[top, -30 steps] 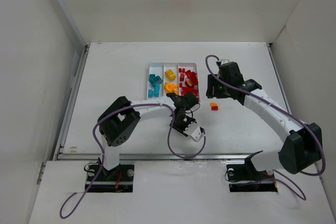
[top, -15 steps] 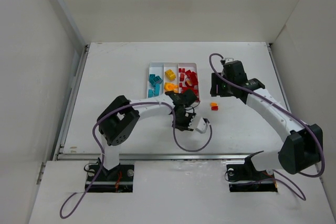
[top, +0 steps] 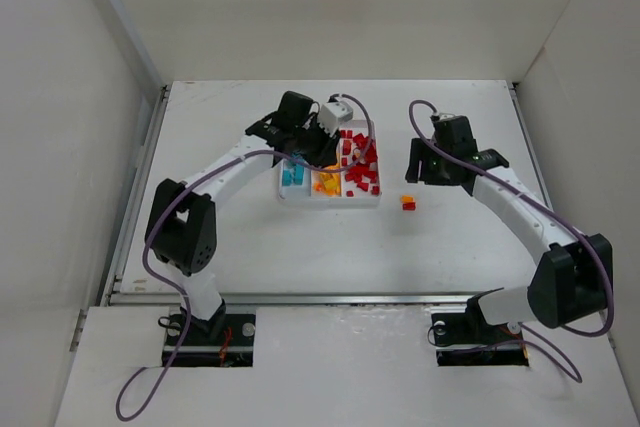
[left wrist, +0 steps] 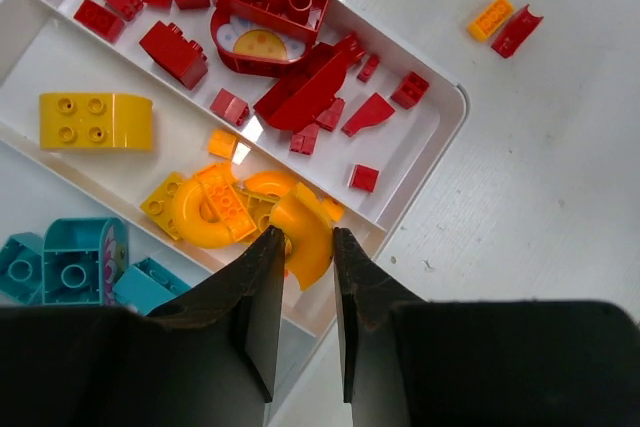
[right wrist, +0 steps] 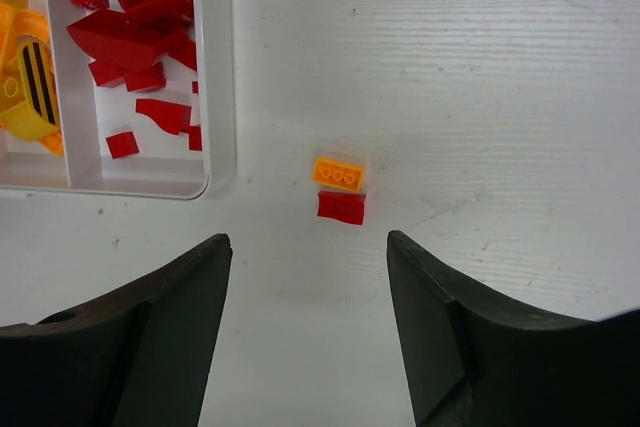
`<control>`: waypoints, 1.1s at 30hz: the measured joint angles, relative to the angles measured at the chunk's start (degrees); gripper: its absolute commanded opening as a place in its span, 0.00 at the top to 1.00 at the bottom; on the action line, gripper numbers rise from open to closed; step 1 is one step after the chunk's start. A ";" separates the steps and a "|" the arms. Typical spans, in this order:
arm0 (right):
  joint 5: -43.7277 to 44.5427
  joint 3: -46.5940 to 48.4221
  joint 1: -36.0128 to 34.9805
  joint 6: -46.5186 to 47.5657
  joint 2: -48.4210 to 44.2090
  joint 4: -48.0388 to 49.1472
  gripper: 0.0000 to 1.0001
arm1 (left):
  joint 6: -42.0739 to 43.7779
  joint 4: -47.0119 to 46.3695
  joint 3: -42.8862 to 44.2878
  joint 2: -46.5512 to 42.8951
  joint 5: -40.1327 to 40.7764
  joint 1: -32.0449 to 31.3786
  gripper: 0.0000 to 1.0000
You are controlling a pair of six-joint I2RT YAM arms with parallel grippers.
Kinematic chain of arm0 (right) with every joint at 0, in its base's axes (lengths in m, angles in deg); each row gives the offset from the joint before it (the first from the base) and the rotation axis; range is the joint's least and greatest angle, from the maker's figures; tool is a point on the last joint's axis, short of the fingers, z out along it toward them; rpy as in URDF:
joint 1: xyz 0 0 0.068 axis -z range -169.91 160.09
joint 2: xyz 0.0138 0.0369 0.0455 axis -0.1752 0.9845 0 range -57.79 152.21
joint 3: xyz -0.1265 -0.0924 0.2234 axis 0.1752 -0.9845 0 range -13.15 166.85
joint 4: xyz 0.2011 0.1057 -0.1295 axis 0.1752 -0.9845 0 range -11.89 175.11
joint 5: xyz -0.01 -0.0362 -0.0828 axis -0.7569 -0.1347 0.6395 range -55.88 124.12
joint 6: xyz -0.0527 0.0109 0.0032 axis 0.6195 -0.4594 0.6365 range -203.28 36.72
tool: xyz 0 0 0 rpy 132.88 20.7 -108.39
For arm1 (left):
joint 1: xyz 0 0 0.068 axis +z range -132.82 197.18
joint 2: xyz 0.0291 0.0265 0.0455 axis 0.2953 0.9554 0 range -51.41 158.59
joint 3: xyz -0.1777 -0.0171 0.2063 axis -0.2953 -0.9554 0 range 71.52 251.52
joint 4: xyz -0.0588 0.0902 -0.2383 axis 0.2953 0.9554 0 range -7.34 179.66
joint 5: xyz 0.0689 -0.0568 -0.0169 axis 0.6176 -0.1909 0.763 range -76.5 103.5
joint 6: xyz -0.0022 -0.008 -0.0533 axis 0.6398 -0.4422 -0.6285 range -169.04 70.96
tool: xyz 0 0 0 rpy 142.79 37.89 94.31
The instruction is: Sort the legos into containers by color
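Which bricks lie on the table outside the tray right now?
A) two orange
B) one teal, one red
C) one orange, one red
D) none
C: an orange brick and a red brick lie side by side on the table beside the tray, just ahead of the open right claw.

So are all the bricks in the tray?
No, an orange brick and a red brick lie on the table, outside the tray.

White arms (top: pixel 232 163), black jaws, purple cables (top: pixel 118 403)
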 measured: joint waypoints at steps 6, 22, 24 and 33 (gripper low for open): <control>-0.31 0.00 0.00 -0.24 0.42 0.00 0.31 | -4.00 -1.55 1.49 5.22 2.54 0.15 0.87; -3.06 -1.40 0.00 -1.38 13.46 1.68 0.32 | -3.37 -2.14 4.35 9.20 4.42 0.59 0.25; -3.17 -1.68 0.00 -1.75 14.36 1.84 0.33 | -3.34 -2.10 4.35 8.55 4.24 0.26 0.25; -1.14 -1.73 -0.46 -3.61 19.08 3.69 0.35 | -3.61 -1.14 3.67 0.31 4.55 0.37 0.25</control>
